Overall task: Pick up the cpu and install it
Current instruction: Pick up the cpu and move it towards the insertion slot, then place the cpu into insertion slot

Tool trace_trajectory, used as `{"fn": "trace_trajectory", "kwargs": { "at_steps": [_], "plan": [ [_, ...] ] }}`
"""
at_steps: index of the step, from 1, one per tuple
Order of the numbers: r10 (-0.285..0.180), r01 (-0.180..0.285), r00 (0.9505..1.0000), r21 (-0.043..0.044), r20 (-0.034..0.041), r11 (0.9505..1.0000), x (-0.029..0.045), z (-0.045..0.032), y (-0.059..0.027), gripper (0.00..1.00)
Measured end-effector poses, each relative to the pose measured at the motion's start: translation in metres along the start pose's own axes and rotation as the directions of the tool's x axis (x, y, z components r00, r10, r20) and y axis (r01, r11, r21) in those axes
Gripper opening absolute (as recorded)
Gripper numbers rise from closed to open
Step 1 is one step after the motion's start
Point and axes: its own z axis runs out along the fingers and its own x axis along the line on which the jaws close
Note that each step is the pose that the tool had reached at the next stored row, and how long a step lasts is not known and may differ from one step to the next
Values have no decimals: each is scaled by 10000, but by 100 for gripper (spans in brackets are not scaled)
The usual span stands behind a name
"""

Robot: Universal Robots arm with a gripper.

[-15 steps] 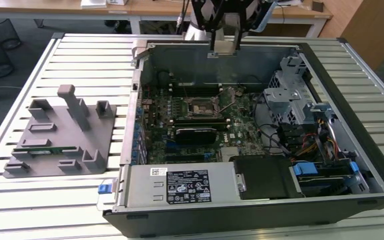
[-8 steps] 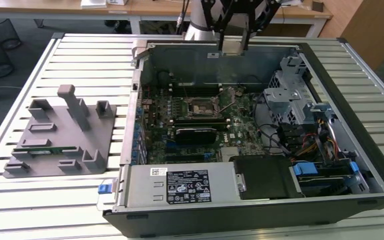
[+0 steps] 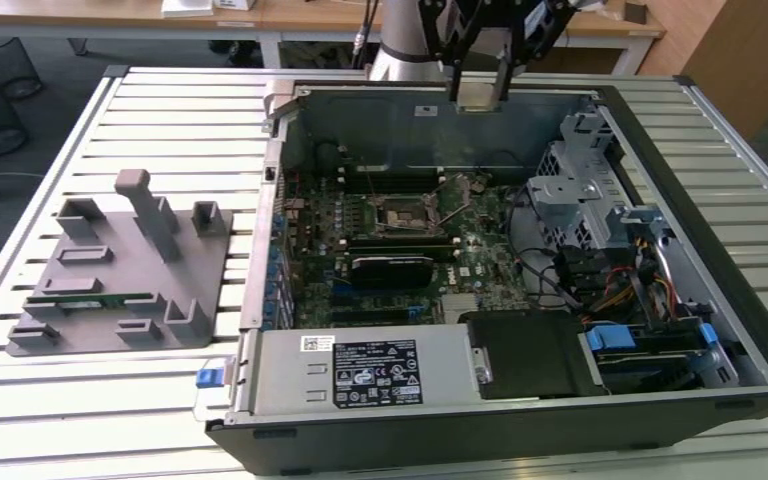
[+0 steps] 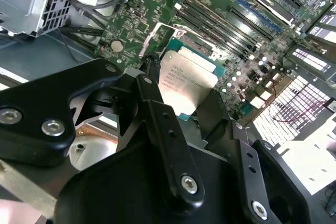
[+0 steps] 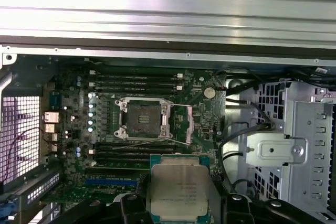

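- The grey robot arm (image 3: 398,55) stands at the far side of the scene. Its wrist reaches toward the near side, and its black gripper (image 3: 480,98) points down, high above the far wall of the case.
- A pale slatted metal table (image 3: 157,120) carries everything.
- The large black open computer case (image 3: 518,425) lies on its side at the middle and the exterior view's right. Inside it are a silver power supply box (image 3: 357,365) along the near wall and a silver perforated drive cage (image 3: 584,190) on the exterior view's right.
- The green motherboard (image 3: 398,215) covers the case floor.
- A grey plastic fixture block (image 3: 124,270) with upright posts sits on the table at the exterior view's left, well apart from the case. A long thin green memory stick (image 3: 84,298) lies in one of its near slots.
- The gripper's black fingers (image 5: 131,203) are pinched against opposite edges of the chip.
- The square metal-framed socket (image 5: 144,119) sits mid-board, its retaining frame swung open and its dark contact field uncovered.
- The small flat square cpu (image 5: 180,190) with a pale silver metal top hangs level in the gripper, in the air above the board, apart from the socket. It shows in both wrist views (image 4: 186,85).
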Motion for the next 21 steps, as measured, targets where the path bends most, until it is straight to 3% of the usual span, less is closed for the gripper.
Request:
{"fn": "trace_trajectory", "kwargs": {
  "at_steps": [7,16,21],
  "plan": [
    [0,0,10000,-1,1,10000,-92,5,-1,53],
    [25,-25,10000,1,0,10000,-101,5,-2,53],
    [757,-757,9971,17,-11,9971,-101,16,-1,53]
  ]
}}
